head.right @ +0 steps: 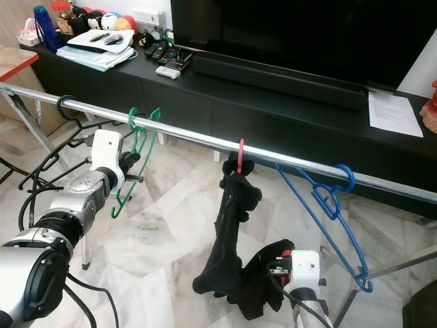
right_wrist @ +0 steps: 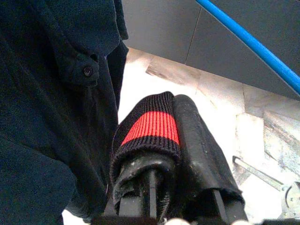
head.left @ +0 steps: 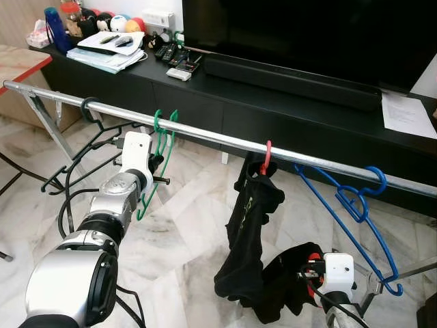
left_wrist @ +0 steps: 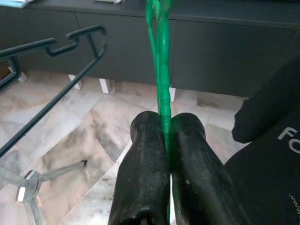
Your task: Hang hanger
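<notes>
A green hanger [head.left: 161,137] hangs by its hook on the metal rail [head.left: 212,139]. My left gripper [head.left: 158,164] is shut on its lower wire; in the left wrist view the green hanger [left_wrist: 161,70] runs up from between the closed fingers [left_wrist: 145,154]. A black garment [head.left: 250,212] hangs from a red hanger [head.left: 267,156] on the same rail. Low at the right, my right gripper [head.left: 311,271] is shut on this garment's red-striped cuff [right_wrist: 154,126].
A black hanger hangs left of the green one, a blue hanger [head.left: 355,199] to the right. Behind the rail stands a black TV cabinet [head.left: 273,109] with a soundbar [head.left: 287,80], remotes and papers. The rack's legs [head.left: 51,130] stand on the marble floor.
</notes>
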Controlling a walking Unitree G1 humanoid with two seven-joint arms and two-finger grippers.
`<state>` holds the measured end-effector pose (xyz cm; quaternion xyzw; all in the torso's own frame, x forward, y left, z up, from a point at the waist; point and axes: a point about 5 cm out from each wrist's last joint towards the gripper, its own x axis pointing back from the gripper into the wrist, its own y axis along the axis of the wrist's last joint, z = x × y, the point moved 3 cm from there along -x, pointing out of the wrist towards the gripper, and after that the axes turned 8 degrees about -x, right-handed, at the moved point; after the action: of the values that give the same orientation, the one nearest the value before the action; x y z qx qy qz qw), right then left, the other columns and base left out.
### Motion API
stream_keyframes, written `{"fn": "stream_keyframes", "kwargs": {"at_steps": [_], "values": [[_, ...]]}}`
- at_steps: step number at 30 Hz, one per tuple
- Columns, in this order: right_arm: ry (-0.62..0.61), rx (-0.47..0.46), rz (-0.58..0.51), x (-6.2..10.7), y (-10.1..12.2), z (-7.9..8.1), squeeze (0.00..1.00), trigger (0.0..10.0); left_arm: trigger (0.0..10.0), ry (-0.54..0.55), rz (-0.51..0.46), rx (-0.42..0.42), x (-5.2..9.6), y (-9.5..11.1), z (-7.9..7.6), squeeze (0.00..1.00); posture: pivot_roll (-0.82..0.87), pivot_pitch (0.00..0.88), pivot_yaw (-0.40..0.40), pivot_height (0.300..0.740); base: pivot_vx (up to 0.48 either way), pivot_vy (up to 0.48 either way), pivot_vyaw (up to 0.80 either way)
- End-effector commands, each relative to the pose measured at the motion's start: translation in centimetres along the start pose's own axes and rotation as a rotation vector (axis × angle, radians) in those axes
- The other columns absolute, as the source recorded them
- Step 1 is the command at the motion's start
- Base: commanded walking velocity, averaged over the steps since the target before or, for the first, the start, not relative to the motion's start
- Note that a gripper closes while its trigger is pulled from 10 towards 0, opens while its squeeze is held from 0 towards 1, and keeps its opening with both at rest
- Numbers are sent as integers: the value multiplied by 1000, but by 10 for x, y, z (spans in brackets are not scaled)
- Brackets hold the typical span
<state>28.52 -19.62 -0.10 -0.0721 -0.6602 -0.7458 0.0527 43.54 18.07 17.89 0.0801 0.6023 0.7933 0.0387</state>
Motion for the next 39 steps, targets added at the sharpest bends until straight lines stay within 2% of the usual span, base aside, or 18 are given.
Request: {"fn": "stream_keyframes", "kwargs": {"at_steps": [1, 7, 8, 9, 10, 13, 16, 21, 23, 25, 29, 30, 31, 32, 33, 35, 38, 39], "values": [[-13, 0, 5, 4, -4, -3, 0, 10000, 0, -16, -59, -50, 2, 8, 2, 0, 1, 153, -25, 740, 0, 0, 0], [-15, -4, 7, 5, -5, -2, 0, 10000, 157, -22, -109, -72, 8, 4, 3, 0, 8, 155, -23, 740, 0, 0, 0], [-13, -5, 10, 6, -7, -1, 0, 10000, 4392, -18, -130, -51, 12, -1, 2, 0, 6, 155, -23, 740, 0, 0, 0], [-13, -5, 10, 6, -7, -1, 0, 10000, 4392, -18, -130, -51, 12, -1, 2, 0, 6, 155, -23, 740, 0, 0, 0], [-12, -6, 13, 6, -8, -1, 0, 10000, 10000, -23, -149, -50, 17, -7, 0, 0, 6, 154, -23, 740, 0, 0, 0], [-12, -6, 13, 7, -8, -1, 0, 10000, 10000, -31, -162, -83, 26, -21, -4, 0, 6, 153, -22, 740, 0, 0, 0], [-11, -6, 12, 7, -8, -1, 0, 10000, 10000, -33, -176, -69, 36, -33, -5, 0, 7, 151, -23, 740, 0, 0, 0], [-10, -3, 15, 7, -9, -1, 0, 10000, 10000, 13, -160, -84, 54, -55, 3, 0, 17, 146, -24, 740, 0, 0, 0], [-7, -6, 20, 6, -9, 0, 0, 10000, 10000, 90, -15, -144, 64, -88, 15, 0, 21, 141, -25, 740, 0, 0, 0], [-5, -7, 23, 6, -10, 2, 0, 10000, 10000, 177, 63, -62, 72, -108, 28, 0, 18, 136, -23, 740, 0, 0, 0], [-5, -8, 20, 6, -9, 2, 0, 10000, 10000, 200, 234, -94, 93, -147, 35, 0, 19, 128, -18, 740, 0, 0, 0], [-5, -8, 20, 6, -9, 2, 0, 10000, 10000, 187, 269, -101, 98, -156, 32, 0, 18, 127, -18, 740, 0, 0, 0], [-8, -8, 18, 6, -9, 1, 0, 10000, 10000, 179, 348, -93, 110, -176, 29, 0, 12, 125, -15, 740, 0, 0, 0], [-8, -8, 18, 6, -9, 1, 0, 10000, 10000, 179, 348, -93, 110, -176, 29, 0, 12, 125, -15, 740, 0, 0, 0], [-12, -8, 18, 6, -9, 0, 0, 10000, 10000, 172, 425, -67, 122, -194, 23, 0, 15, 122, -17, 740, 0, 0, 0], [-14, -8, 18, 6, -9, -1, 0, 10000, 10000, 155, 486, -54, 132, -207, 17, 0, 16, 121, -18, 740, 0, 0, 0], [-17, -3, 24, 7, -10, -2, 0, 10000, 10000, 52, 688, -54, 166, -249, -13, 0, 15, 115, -18, 740, 0, 0, 0], [-18, -2, 25, 7, -10, -2, 0, 10000, 10000, 43, 703, -53, 169, -252, -16, 0, 15, 114, -17, 740, 0, 0, 0]]}}
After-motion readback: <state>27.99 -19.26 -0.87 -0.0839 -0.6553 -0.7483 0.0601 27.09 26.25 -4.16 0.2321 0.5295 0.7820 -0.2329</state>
